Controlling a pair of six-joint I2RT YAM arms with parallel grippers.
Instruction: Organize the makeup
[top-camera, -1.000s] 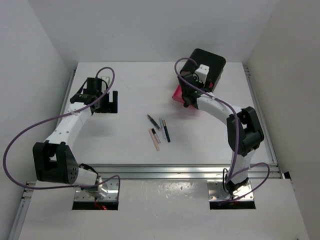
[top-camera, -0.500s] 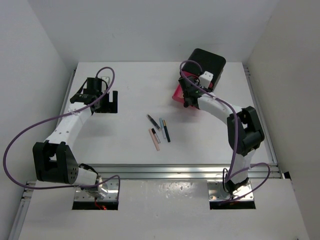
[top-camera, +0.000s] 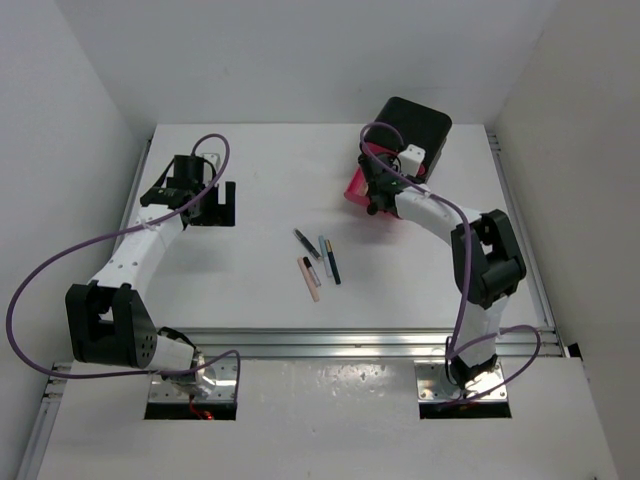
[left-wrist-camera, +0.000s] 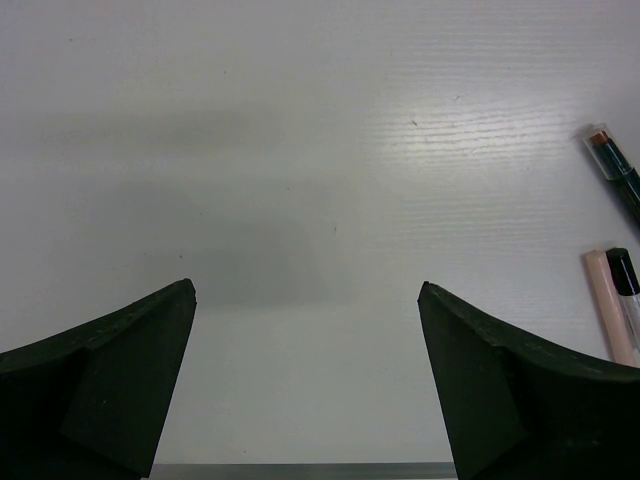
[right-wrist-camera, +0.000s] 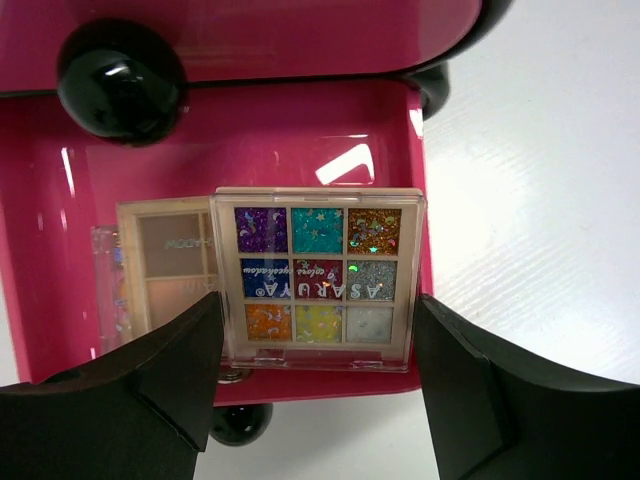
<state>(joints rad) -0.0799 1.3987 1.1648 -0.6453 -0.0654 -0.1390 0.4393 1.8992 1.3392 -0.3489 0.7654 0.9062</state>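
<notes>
A square glitter eyeshadow palette (right-wrist-camera: 318, 275) is pinched by its sides in my right gripper (right-wrist-camera: 320, 300), just above the open pink drawer (right-wrist-camera: 60, 250). A second, beige palette (right-wrist-camera: 170, 270) lies in that drawer, partly under the first. From above, the right gripper (top-camera: 375, 190) hangs over the drawer (top-camera: 353, 188) at the front of the black box (top-camera: 420, 125). Several slim pencils and tubes (top-camera: 318, 262) lie mid-table. My left gripper (top-camera: 212, 203) is open over bare table at the far left (left-wrist-camera: 305, 288). A dark pencil (left-wrist-camera: 618, 172) and a peach tube (left-wrist-camera: 607, 305) show at the right edge of its view.
Black round knobs (right-wrist-camera: 120, 80) sit on the drawer fronts, one above the open drawer and one (right-wrist-camera: 240, 425) below it. White walls close the table on the left, back and right. An aluminium rail (top-camera: 330, 343) runs along the near edge.
My right wrist has shifted slightly down and nearer over the pink drawer, with the palette still in it. The left arm and the pencils have not moved.
</notes>
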